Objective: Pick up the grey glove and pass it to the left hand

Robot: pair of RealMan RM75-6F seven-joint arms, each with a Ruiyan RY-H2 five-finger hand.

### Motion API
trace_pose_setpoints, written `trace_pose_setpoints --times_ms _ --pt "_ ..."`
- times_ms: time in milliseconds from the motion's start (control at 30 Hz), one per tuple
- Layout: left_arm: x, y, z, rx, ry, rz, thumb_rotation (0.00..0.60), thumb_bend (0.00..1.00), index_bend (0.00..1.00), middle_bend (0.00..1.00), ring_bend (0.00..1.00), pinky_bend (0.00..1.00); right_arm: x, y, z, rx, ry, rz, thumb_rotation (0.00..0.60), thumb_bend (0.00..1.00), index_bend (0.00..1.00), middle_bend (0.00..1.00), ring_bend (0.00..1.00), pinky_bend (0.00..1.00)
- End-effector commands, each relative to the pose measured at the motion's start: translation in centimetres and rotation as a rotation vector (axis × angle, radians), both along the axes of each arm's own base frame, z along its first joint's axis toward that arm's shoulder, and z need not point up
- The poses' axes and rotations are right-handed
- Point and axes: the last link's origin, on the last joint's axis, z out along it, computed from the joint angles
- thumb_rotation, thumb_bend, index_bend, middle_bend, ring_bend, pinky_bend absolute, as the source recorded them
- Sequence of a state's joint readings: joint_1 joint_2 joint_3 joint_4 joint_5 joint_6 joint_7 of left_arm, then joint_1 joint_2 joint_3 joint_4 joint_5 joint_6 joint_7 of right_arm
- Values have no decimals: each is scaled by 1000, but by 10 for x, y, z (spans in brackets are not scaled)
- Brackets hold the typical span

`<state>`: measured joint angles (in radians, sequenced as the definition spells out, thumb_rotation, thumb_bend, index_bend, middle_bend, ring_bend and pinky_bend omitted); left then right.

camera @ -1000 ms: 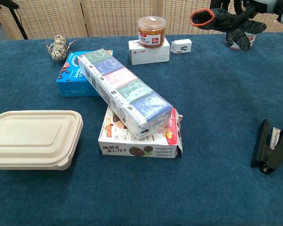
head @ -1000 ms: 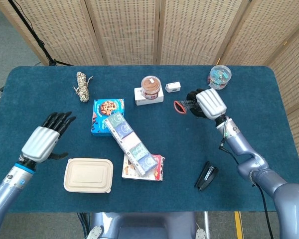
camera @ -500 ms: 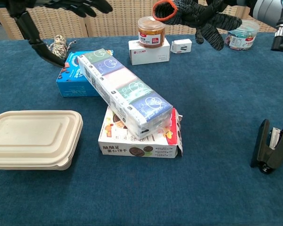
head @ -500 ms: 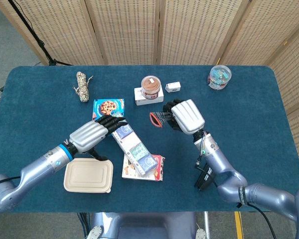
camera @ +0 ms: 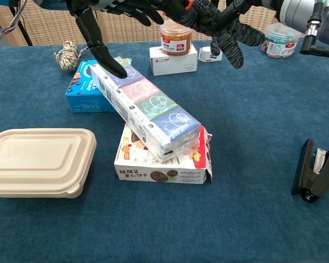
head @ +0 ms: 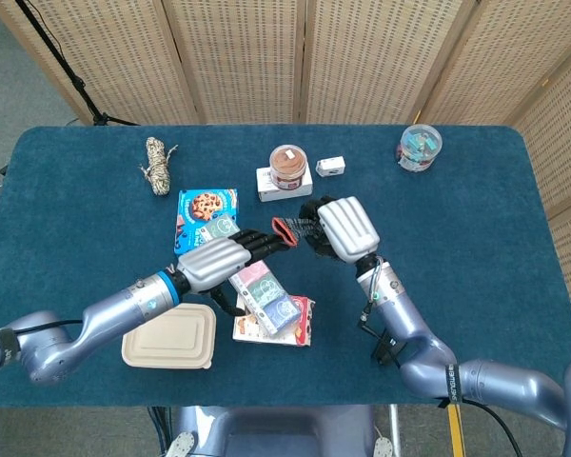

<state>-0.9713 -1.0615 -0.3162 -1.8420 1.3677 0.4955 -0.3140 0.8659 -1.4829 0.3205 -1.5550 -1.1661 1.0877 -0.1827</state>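
The right hand [head: 347, 228] holds the grey glove [head: 300, 228] in the air above the long box [head: 252, 271]. The left hand [head: 219, 262] is spread wide, its fingertips [head: 278, 238] at the glove's orange cuff. If the right lets go before the left closes, the glove may fall on the box. Only the chest view shows the glove's fingers hanging down.

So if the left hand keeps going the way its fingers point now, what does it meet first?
Most likely the grey glove held by the right hand. In the head view the left hand points its fingers at the glove's red cuff end, nothing between them. Whether they already touch is unclear.
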Motion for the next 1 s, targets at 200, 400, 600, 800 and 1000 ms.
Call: trace_pose_setpoints --times_ms 200,400,600,800,1000 --pt "4 3 -1 9 3 -17 600 0 0 0 0 0 -11 5 -2 55 -42 -27 600 495 570 539 504 688" --pt "3 2 6 28 21 -32 600 0 0 0 0 0 -20 2 -1 48 -39 -46 600 496 571 539 504 688" --pt "4 -1 10 44 51 -55 600 0 0 0 0 0 -27 0 -2 23 -10 -41 600 496 571 539 504 688" --pt "5 0 5 44 59 -53 600 0 0 0 0 0 -26 3 -4 40 -23 -40 600 501 572 539 504 688" --pt "8 0 2 51 74 -67 600 0 0 0 0 0 -25 4 -3 48 -47 -48 600 507 572 539 504 688"
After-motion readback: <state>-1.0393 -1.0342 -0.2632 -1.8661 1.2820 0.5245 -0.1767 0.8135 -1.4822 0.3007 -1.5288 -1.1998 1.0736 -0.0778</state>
